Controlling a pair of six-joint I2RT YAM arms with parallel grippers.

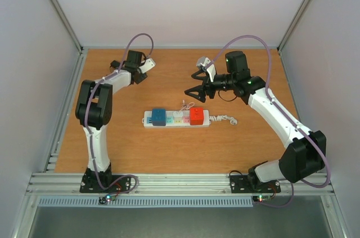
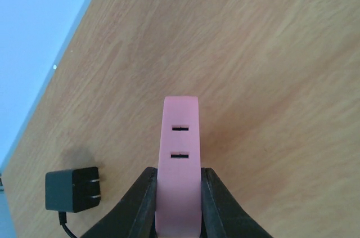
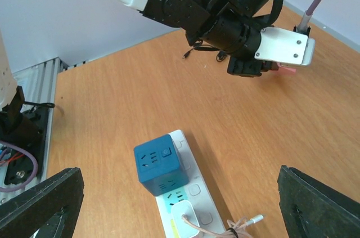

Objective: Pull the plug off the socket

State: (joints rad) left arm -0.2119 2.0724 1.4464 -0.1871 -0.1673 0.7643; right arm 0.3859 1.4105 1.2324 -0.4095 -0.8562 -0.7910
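Occupying the socket point(image 1: 176, 119): a blue cube point(image 1: 158, 117), a red cube point(image 1: 196, 116).

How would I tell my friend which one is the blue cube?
Look for the long white power strip in the middle of the wooden table. The blue cube sits on its end toward the left arm; the other cube is red.

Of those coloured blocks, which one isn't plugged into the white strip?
The pink block, clamped in the left tool away from the strip; the blue block and the red block sit plugged into it.
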